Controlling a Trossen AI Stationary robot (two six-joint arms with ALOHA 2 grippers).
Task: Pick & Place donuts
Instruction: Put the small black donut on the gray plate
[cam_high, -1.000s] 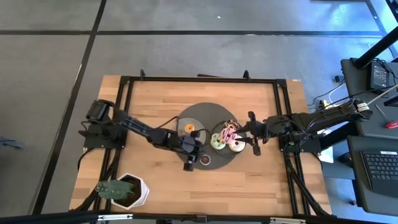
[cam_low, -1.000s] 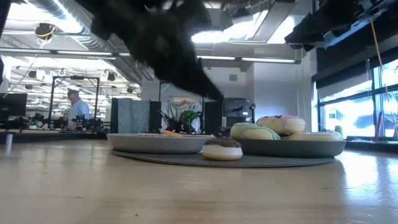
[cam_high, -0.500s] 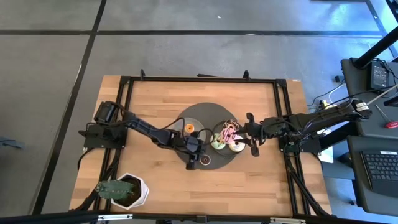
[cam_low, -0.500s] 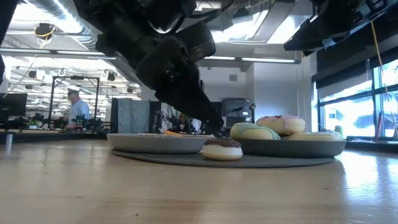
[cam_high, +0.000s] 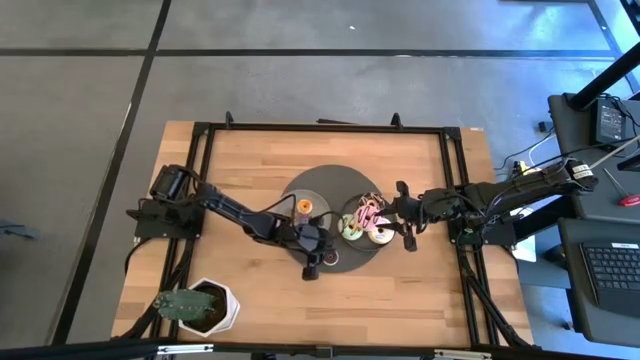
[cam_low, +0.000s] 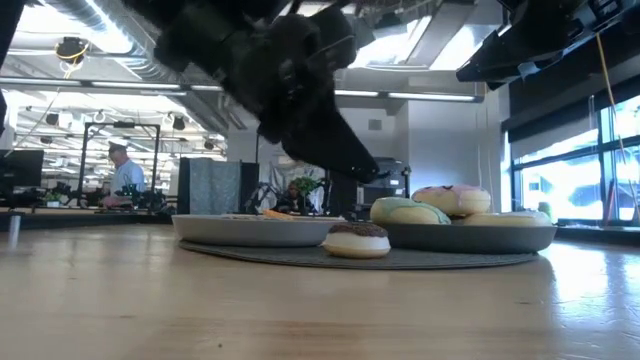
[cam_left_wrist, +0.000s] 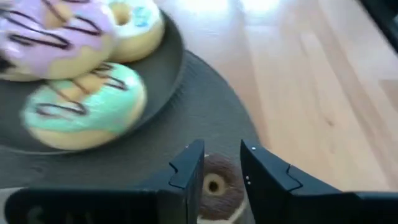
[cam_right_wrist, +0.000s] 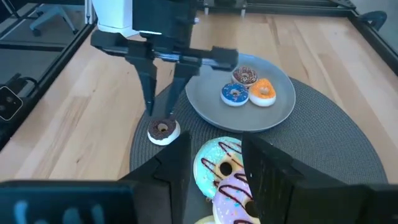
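A dark-iced mini donut (cam_left_wrist: 214, 186) lies flat on the round grey mat (cam_high: 322, 178), near the mat's near edge. My left gripper (cam_left_wrist: 221, 168) is open and hovers just above it, fingers pointing down, one on either side, touching nothing; the right wrist view shows the left gripper (cam_right_wrist: 163, 102) over the mini donut (cam_right_wrist: 163, 130). Three mini donuts (cam_right_wrist: 247, 88) lie on the left grey plate (cam_right_wrist: 205, 107). The green (cam_left_wrist: 84, 109), pink (cam_left_wrist: 56, 31) and cream (cam_left_wrist: 140, 22) iced donuts are piled on the right plate (cam_low: 470, 238). My right gripper (cam_high: 403, 215) waits open beside that plate.
A potted plant in a white pot (cam_high: 198, 305) stands at the table's near left corner. A black frame (cam_high: 320, 127) runs round the wooden tabletop. Bare wood lies left, right and near of the mat. A person (cam_low: 125, 178) shows far off in the room.
My left gripper has moved a little toward the table's right and near edge, ending above the dark mini donut on the mat. The donuts and plates have stayed where they were.
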